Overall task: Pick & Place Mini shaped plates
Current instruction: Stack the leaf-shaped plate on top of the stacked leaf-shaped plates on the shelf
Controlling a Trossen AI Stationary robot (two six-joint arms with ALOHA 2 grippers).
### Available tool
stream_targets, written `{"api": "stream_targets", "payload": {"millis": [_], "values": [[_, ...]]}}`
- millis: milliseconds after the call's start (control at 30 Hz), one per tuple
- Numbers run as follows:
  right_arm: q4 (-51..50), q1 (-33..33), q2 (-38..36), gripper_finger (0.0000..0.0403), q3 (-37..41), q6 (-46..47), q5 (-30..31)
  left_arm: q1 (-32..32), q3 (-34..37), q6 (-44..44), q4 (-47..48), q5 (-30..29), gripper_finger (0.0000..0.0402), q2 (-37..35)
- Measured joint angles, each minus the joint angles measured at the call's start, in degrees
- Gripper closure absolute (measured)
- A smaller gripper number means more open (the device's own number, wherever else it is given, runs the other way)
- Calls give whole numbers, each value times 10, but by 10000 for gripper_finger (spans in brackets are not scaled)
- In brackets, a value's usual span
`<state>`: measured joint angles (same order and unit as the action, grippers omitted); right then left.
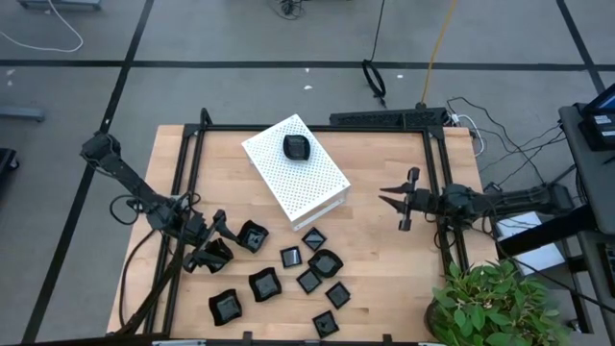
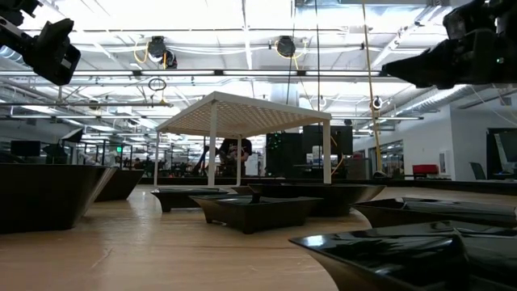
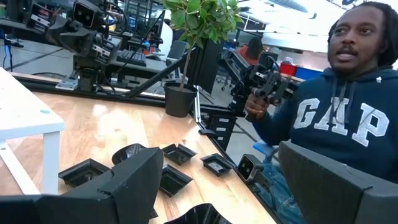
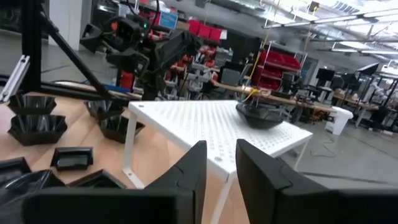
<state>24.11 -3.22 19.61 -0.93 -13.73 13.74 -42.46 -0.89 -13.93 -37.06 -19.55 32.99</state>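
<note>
Several mini shaped plates, small glossy black dishes (image 1: 290,257), lie scattered on the wooden table's near half; they also show in the left wrist view (image 3: 177,153). One more dish (image 1: 296,147) sits on top of the white perforated box (image 1: 293,178), seen also in the right wrist view (image 4: 258,115). My left gripper (image 1: 216,240) hangs wide open above the dishes at the near left (image 3: 221,149), holding nothing. My right gripper (image 1: 394,199) hovers level at the table's right, pointing at the box; its fingers (image 4: 221,146) stand a narrow gap apart with nothing between them.
A potted plant (image 1: 490,303) stands at the near right corner. Black frame rails (image 1: 437,192) run along the table's sides. A person in a dark blue hoodie (image 3: 336,118) sits beyond the near edge, a hand on a control grip. The box stands on thin legs (image 4: 127,149).
</note>
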Motion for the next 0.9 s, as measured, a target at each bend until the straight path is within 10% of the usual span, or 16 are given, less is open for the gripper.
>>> {"api": "stream_targets", "payload": {"millis": [900], "values": [[-47, 0, -47, 330, 1, -5, -2, 0, 0, 1, -1, 0, 78, 0]]}}
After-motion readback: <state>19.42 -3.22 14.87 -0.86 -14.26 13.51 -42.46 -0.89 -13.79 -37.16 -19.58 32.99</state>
